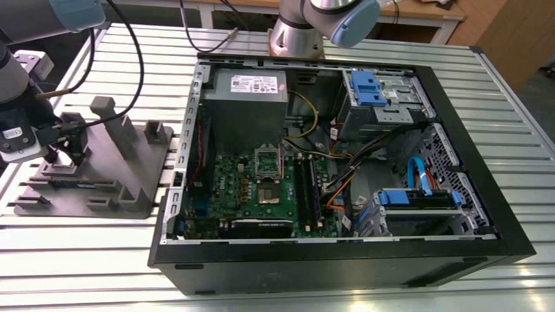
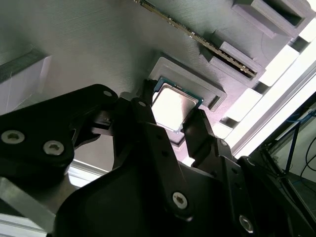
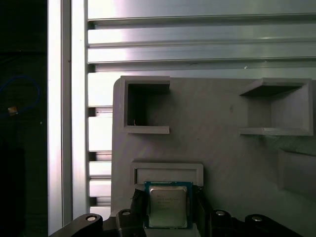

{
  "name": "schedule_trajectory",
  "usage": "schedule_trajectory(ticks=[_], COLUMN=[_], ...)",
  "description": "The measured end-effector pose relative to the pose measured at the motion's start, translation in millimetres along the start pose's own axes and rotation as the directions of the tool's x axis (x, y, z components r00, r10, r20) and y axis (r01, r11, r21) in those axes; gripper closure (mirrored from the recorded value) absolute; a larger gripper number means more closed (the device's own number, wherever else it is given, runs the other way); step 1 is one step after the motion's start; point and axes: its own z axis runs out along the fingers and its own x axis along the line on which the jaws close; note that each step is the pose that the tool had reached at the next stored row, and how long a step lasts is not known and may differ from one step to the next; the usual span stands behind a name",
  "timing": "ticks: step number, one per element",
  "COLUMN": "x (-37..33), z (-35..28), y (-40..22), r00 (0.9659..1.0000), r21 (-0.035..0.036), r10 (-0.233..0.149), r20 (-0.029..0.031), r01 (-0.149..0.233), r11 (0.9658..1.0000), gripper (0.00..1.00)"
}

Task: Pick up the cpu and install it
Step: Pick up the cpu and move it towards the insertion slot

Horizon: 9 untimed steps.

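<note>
The cpu, a small square chip with a pale metal top and green edge, lies in a shallow recess of the grey holder at the exterior view's left. My gripper is down over it, one black finger beside each of two opposite edges, but it is not yet shut on the chip, and the chip rests in the recess. The first wrist view shows the cpu between the same fingers. In the exterior view my gripper stands at the holder's far-left part. The socket on the green motherboard is open.
The open computer case takes up the middle and right of the slatted metal table, with drive bays and cables inside. A memory stick stands in a slot of the holder beside the cpu recess. Upright grey posts rise from the holder.
</note>
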Motion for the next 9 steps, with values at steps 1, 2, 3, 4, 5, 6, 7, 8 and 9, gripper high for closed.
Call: schedule_trajectory(ticks=[1, 2, 3, 4, 5, 6, 7, 8, 9], x=[0.0, 0.0, 0.0, 0.0, 0.0, 0.0, 0.0, 0.0, 0.0], z=[0.0, 0.1, 0.0, 0.1, 0.1, 0.1, 0.2, 0.2, 0.2], y=[0.0, 0.0, 0.0, 0.0, 0.0, 0.0, 0.0, 0.0, 0.0], r00=[1.0000, 1.0000, 1.0000, 1.0000, 1.0000, 1.0000, 1.0000, 1.0000, 1.0000], r21=[0.0000, 0.0000, 0.0000, 0.0000, 0.0000, 0.0000, 0.0001, 0.0001, 0.0000], r10=[0.000, 0.000, 0.000, 0.000, 0.000, 0.000, 0.000, 0.000, 0.000], r20=[0.0000, 0.0001, 0.0000, 0.0000, 0.0000, 0.0000, 0.0001, 0.0000, 0.0000], r01=[0.000, 0.000, 0.000, 0.000, 0.000, 0.000, 0.000, 0.000, 0.000], r11=[1.0000, 1.0000, 1.0000, 1.0000, 1.0000, 1.0000, 1.0000, 1.0000, 1.0000], gripper=[0.48, 0.48, 0.48, 0.48, 0.48, 0.48, 0.48, 0.48, 0.48])
